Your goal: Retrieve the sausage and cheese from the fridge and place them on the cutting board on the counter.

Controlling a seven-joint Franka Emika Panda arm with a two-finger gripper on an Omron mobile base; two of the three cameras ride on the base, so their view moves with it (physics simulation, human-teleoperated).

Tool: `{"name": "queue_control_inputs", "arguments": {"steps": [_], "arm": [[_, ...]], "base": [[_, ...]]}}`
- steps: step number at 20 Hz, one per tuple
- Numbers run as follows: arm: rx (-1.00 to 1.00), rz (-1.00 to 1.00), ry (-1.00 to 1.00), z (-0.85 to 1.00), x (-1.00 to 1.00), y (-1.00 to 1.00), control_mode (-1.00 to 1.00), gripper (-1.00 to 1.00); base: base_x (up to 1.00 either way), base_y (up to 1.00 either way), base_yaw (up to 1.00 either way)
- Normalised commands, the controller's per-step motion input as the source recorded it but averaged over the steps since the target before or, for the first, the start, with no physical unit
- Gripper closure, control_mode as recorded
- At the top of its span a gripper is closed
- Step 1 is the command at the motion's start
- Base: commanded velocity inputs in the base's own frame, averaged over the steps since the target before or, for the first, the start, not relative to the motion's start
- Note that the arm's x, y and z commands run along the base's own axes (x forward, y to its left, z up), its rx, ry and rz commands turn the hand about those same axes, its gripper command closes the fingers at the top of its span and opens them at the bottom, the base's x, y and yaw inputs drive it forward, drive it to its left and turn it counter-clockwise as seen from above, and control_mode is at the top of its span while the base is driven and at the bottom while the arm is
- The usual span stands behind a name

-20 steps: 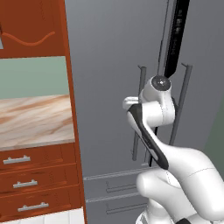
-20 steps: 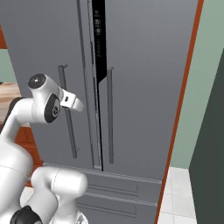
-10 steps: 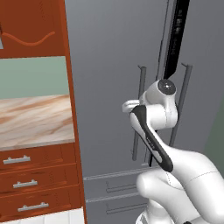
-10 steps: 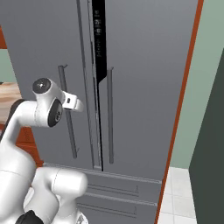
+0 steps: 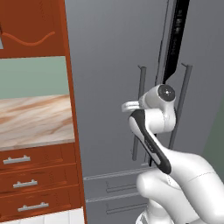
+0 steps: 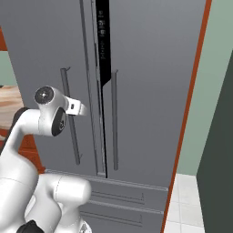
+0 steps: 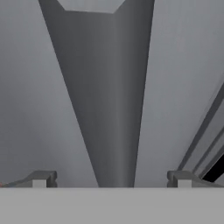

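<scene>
The fridge (image 5: 113, 65) stands closed, both upper doors shut and meeting at a dark vertical panel (image 6: 103, 36); two drawer fronts lie below them. Each door carries a long vertical bar handle either side of the seam. The arm (image 5: 151, 140) rises in front of the fridge, its hand turned toward the left door. In the hand view the left handle (image 7: 109, 100) runs up the middle of the frame, close in, and the gripper (image 7: 111, 178) straddles it with its fingertips (image 7: 41, 178) set wide apart, one on each side of the bar and clear of it; nothing is held. In the right base view the hand sits level with the middle stretch of that same handle (image 6: 70, 113), just beside it; whether any part touches the bar cannot be told. The counter (image 5: 35, 120) lies to the left of the fridge, beyond a red-brown cabinet side (image 5: 72, 109), with drawers (image 5: 33, 175) under it. The sausage and cheese are out of sight behind the closed doors. A green wall (image 6: 200, 113) borders the fridge on the right.
</scene>
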Motion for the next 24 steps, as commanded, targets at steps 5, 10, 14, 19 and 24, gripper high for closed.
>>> {"name": "queue_control_inputs", "arguments": {"steps": [5, 10, 14, 19, 24], "arm": [[0.00, -0.04, -0.03, -0.17, 0.38, 0.00, -1.00, -1.00], [0.00, -0.02, 0.00, -0.13, 0.37, 0.00, -1.00, 1.00], [0.01, 0.00, 0.00, -0.03, 0.23, -0.07, -1.00, 1.00], [0.00, 0.00, 0.00, 0.00, 0.01, -0.06, -1.00, 1.00], [0.00, 0.00, 0.00, 0.00, 0.00, 0.00, -1.00, 1.00]], "base": [[0.00, 0.00, 0.00], [0.00, 0.00, 0.00], [0.00, 0.00, 0.00], [0.00, 0.00, 0.00], [0.00, 0.00, 0.00]]}}
